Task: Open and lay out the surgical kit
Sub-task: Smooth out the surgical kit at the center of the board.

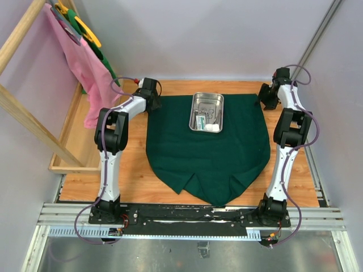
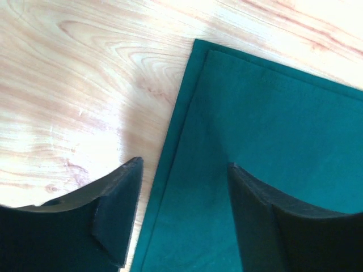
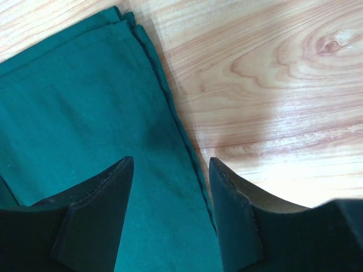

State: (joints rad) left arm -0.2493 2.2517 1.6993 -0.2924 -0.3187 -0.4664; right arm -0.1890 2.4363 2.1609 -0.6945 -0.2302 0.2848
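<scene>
Wood tabletop (image 1: pixel 130 170), green cloth (image 1: pixel 210 158), pale walls (image 1: pixel 227 39)

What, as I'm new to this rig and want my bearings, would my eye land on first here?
The dark green cloth spread open across the wooden table, a shiny steel tray sitting on its far middle. Then the left gripper and right gripper at its far corners, jaws open astride the cloth's edge. A pink cloth hangs on the rack at far left.
</scene>
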